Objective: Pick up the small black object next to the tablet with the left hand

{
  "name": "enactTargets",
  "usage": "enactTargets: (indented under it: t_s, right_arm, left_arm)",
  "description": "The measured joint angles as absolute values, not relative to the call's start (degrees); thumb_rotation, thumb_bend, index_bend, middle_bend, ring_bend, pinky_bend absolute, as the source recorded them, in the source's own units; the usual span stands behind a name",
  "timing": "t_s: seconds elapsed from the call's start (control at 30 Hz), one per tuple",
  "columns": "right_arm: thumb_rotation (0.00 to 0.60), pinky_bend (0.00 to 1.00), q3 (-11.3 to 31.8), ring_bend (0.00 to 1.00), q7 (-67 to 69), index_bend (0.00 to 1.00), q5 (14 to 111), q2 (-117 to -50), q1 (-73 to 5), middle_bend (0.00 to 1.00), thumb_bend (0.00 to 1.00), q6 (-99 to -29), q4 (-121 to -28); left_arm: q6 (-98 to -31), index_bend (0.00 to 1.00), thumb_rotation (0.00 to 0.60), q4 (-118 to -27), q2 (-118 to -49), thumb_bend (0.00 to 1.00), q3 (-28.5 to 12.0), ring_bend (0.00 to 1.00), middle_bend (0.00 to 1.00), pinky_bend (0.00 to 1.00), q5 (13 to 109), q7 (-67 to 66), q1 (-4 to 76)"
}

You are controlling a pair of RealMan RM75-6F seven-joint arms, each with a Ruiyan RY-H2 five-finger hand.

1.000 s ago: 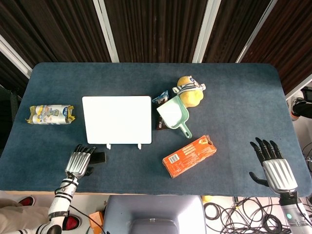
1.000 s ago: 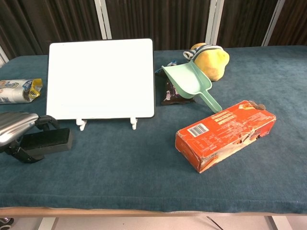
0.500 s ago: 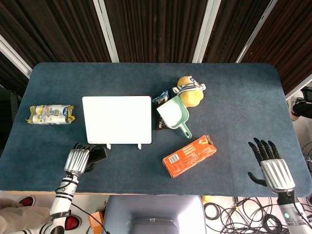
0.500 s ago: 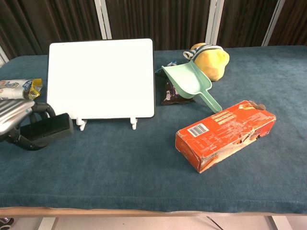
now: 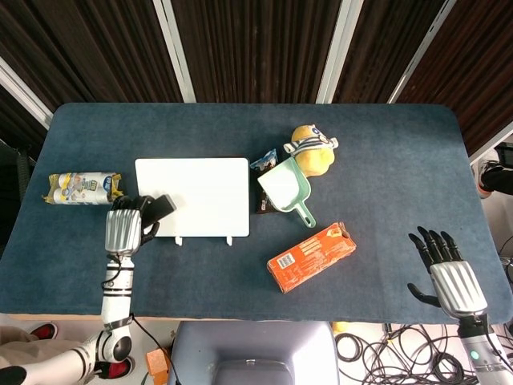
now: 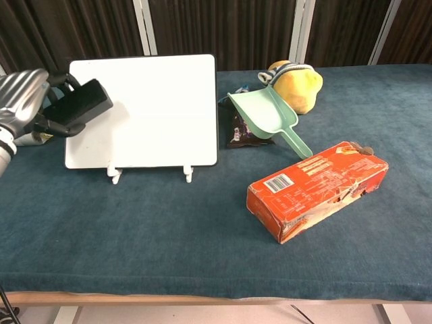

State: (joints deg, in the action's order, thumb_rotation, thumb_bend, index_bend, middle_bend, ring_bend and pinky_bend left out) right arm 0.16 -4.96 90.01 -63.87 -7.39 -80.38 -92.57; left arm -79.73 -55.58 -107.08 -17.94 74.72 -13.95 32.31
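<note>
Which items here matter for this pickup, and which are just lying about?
Job items:
left robot hand, gripping the small black object
tablet

Lying about:
orange box
green scoop
yellow plush toy
dark snack packet
yellow snack bag
right robot hand, open

So the left hand (image 6: 23,98) had the small black object (image 6: 79,105) gripped and up off the table, tilted, right in front of the tablet's (image 6: 152,111) left edge. Right of the tablet sat a green scoop (image 6: 266,116), and nearer the camera from there, an orange box (image 6: 316,189).
</note>
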Motion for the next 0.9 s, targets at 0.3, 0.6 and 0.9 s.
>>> enactTargets:
  t_s: [0.3, 0.6, 0.9]
  right_arm:
    - [0.6, 0.0, 0.04, 0.0, -3.57, 0.0, 89.88, -62.84, -7.16, 0.0, 0.16, -80.51, -92.5]
    - [0.6, 0.0, -0.01, 0.0, -2.5, 0.0, 90.0, -62.52, -6.86, 0.0, 0.16, -80.96, -92.4]
    - [0.6, 0.0, 0.13, 0.0, -2.98, 0.0, 89.49, -62.68, -6.97, 0.0, 0.16, -80.49, -92.56]
  left_arm:
    - [-79.82, 0.77, 0.6, -33.06, -118.93, 0.43, -21.13, 0.57, 0.84, 0.27, 74.97, -9.87, 40.32]
    - [-79.02, 0.44, 0.6, -20.17, -125.48, 0.36, -21.66, 0.54, 0.77, 0.25, 74.44, -4.95, 44.54]
    - [-76.14, 0.11, 0.6, -18.23, -125.88, 0.28, -20.33, 0.35, 0.46, 0.15, 74.15, -5.24, 45.01]
